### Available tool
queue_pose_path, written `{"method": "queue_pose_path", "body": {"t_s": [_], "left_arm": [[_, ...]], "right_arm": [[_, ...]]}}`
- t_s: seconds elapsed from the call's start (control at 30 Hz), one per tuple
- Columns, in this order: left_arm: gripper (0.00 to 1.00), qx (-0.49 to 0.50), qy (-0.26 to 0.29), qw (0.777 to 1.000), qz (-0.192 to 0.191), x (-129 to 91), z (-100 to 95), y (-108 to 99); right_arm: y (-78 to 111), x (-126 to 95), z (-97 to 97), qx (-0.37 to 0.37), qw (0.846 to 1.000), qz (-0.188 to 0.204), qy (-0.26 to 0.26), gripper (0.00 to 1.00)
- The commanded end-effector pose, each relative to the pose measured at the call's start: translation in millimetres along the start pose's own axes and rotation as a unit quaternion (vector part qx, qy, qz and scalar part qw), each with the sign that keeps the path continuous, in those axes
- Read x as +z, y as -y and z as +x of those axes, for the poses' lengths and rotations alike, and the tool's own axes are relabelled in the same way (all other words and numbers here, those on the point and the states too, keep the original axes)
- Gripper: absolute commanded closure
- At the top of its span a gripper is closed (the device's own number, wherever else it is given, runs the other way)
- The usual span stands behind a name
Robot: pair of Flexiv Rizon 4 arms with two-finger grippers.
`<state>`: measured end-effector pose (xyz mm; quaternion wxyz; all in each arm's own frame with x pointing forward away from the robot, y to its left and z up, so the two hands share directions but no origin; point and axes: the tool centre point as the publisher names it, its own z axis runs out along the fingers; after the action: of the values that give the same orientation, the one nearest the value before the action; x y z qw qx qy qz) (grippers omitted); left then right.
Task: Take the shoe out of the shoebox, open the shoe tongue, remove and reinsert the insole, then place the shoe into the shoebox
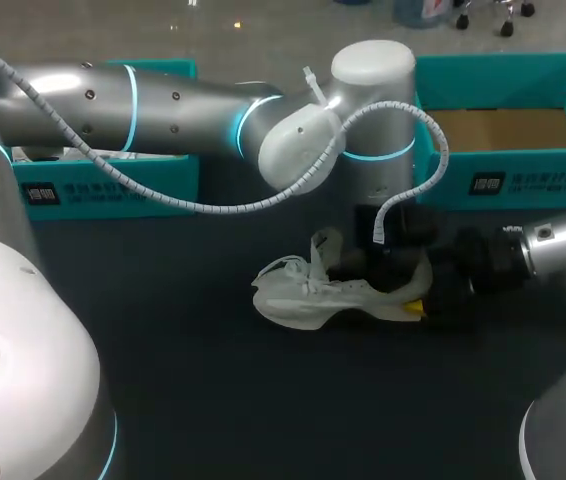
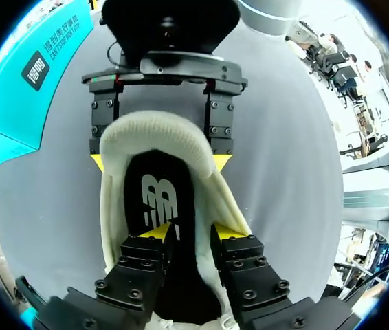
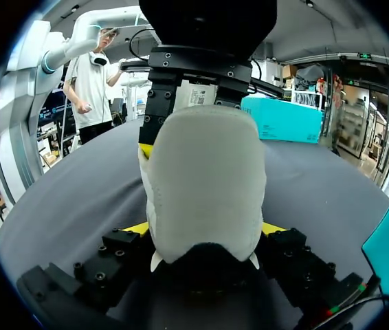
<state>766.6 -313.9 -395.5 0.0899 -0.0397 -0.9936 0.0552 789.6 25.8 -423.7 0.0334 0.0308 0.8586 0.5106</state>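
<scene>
The white shoe [image 1: 298, 295] lies on the tabletop [image 1: 213, 400], heel squeezed in the right jaws. The left jaws are down on the black insole [image 2: 154, 196] (gripping it or not, I cannot tell). Pinch its edge, lift slowly, keep the heel held.

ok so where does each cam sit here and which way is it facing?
Head view: fixed above and behind the robot, looking down on the table; left arm enters from the left, right arm from the right.
Left wrist view: on the left wrist, looking down into the shoe toward its heel; left gripper shows at its opening.
Right wrist view: on the right wrist, looking from behind the heel along the shoe; right gripper clamped on the heel.
Shared: the shoe; each wrist view also shows the other gripper.
</scene>
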Motion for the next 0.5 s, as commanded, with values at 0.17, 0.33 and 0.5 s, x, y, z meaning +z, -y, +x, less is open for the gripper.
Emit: {"method": "queue_pose_path", "body": {"t_s": [0.17,0.33,0.5], "left_arm": [[0.62,-0.008,0.022,0.999,-0.029,24.0,-4.9,1.1],[0.92,-0.022,0.053,0.997,-0.043,31.4,-8.3,-0.6],[1.0,-0.041,0.08,0.995,-0.043,29.9,-9.6,-1.7]], "right_arm": [[2.5,3.5,-1.6,0.001,1.0,0.001,0.001,1.0],[2.5,3.5,-1.6,0.001,1.0,0.001,0.001,1.0],[2.5,3.5,-1.6,0.001,1.0,0.001,0.001,1.0]]}}
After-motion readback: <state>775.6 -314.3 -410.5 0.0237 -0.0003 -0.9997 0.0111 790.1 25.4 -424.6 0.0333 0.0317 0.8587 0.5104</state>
